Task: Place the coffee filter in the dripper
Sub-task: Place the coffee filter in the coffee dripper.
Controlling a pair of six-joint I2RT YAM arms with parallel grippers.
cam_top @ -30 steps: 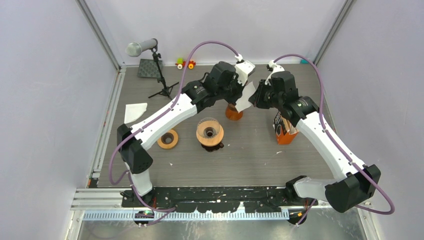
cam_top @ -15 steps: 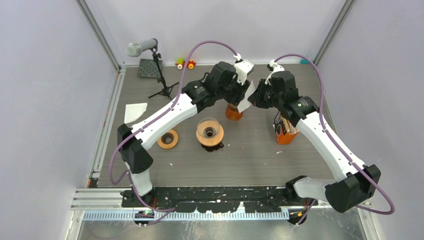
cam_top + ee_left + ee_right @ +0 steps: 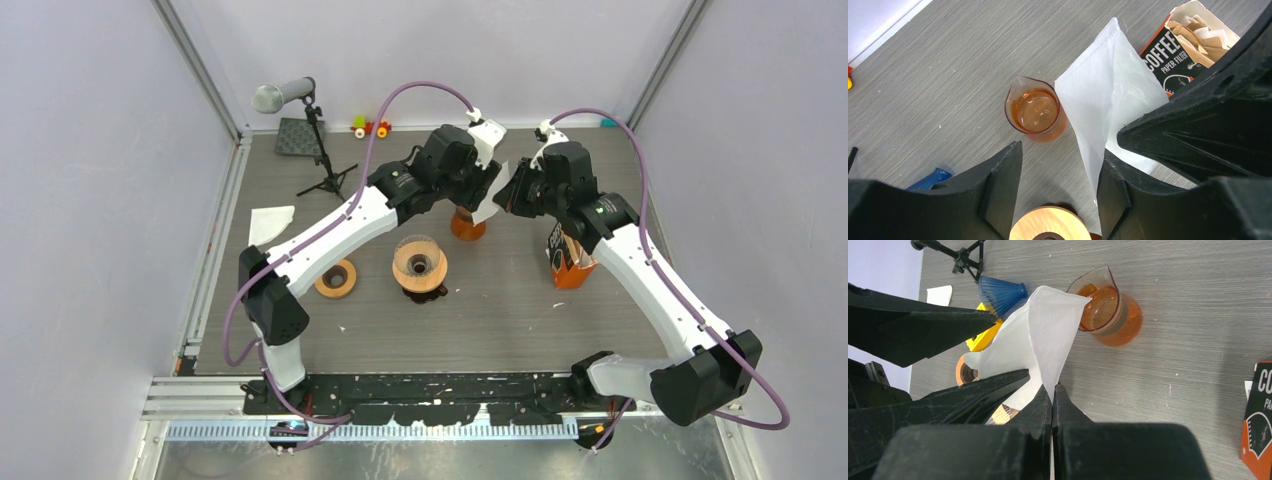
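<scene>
White coffee filter (image 3: 1040, 335), folded and creased, pinched between right fingers (image 3: 1040, 412).

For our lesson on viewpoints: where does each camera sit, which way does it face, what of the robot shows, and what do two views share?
Top external: above and behind the robot, looking down on the table and dripper; left arm and right arm show whole.
Left wrist: on the left arm, looking down between its open left pincer at the beaker.
Right wrist: on the right arm, looking down past its right pincer, shut on the coffee filter.
Shared: both wrist views show coffee filter and beaker.
</scene>
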